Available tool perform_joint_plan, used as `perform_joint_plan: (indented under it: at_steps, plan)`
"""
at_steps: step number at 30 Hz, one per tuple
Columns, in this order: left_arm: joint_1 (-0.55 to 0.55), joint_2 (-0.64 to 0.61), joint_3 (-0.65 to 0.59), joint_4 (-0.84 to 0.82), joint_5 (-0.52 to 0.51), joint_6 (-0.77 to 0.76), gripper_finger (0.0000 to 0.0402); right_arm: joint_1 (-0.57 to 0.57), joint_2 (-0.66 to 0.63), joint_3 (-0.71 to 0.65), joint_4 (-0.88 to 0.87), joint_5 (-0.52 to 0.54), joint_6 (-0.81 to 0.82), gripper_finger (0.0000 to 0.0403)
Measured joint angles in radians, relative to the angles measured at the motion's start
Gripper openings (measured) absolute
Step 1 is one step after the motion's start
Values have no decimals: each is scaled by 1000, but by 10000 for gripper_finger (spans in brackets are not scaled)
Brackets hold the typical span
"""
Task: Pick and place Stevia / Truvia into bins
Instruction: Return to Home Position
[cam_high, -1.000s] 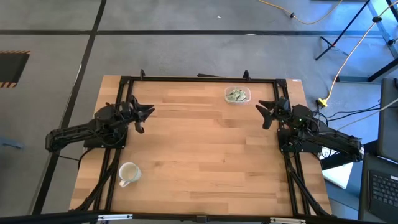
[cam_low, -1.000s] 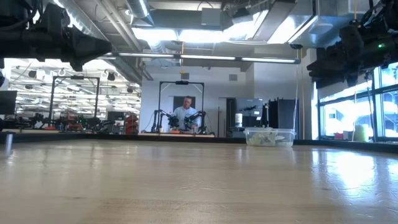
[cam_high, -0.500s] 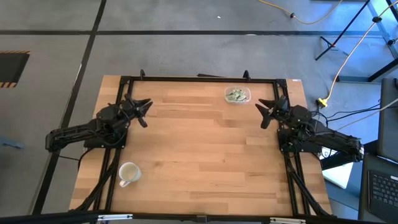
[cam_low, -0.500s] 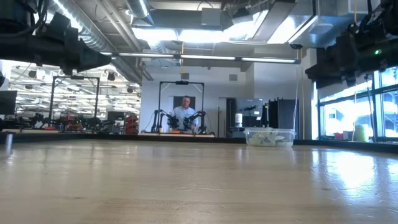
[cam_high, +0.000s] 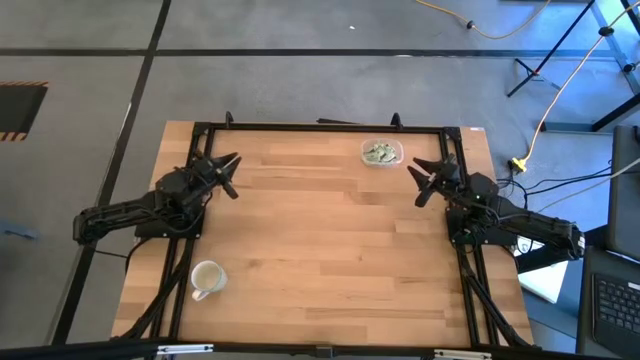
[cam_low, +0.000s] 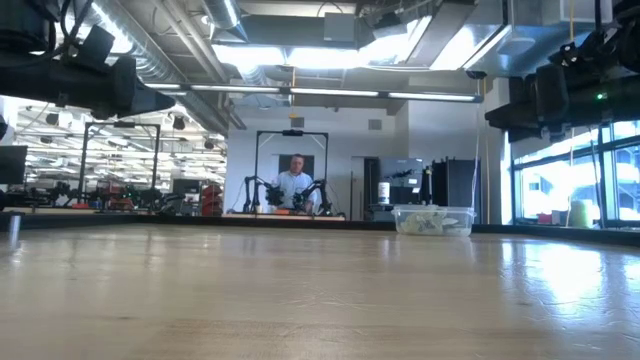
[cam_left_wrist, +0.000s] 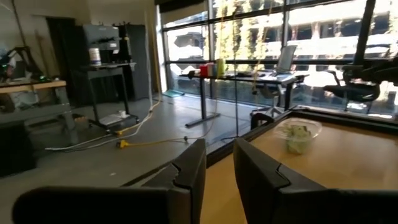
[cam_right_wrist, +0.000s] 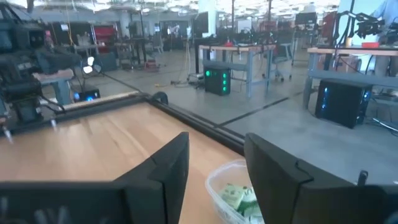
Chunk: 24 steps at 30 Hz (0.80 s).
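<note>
Grey concrete floor (cam_high: 300, 80) surrounds the wooden table (cam_high: 330, 260). Tall windows (cam_left_wrist: 261, 37) line one wall. Strip lights (cam_low: 300, 92) glow overhead. Desks (cam_right_wrist: 249, 48) fill the hall, and a person (cam_low: 296, 180) sits far back.

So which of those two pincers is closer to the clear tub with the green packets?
The right pincer: it hovers just beside the clear tub, while the left pincer is at the opposite side of the table.

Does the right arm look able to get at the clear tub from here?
Probably yes: the right gripper hangs open near the tub, with only bare table between them.
</note>
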<state>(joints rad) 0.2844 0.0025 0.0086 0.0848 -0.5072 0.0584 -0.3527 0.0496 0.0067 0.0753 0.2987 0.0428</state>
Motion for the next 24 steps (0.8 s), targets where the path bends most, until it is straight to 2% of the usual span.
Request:
perform_joint_plan:
  at_steps: [4, 24]
  plan:
    - [0, 0, 0, -13, -31, 17, 77, 0, 1, 0, -4, -2, -3, 159]
    - [0, 0, 0, -14, -25, 17, 77, 0, 1, 0, -4, -4, 27, 159]
